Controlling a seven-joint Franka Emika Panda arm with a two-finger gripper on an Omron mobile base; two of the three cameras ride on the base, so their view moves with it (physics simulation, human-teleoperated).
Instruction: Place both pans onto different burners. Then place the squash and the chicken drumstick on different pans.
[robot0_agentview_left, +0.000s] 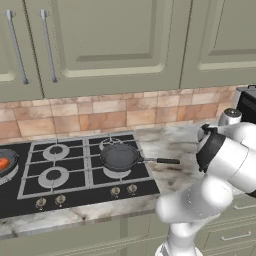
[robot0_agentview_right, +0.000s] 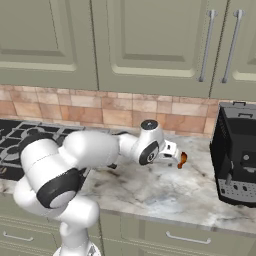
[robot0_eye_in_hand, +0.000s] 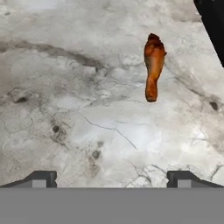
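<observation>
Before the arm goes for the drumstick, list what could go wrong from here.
1. The chicken drumstick lies off-centre, up and right of the open gripper; a straight descent would likely close on bare counter.
2. It lies close to the black appliance; reaching over may bump it.
3. The squash already fills one pan at the cooktop's far left; the drumstick must go in the empty pan, whose handle overhangs the counter and may get knocked.
</observation>
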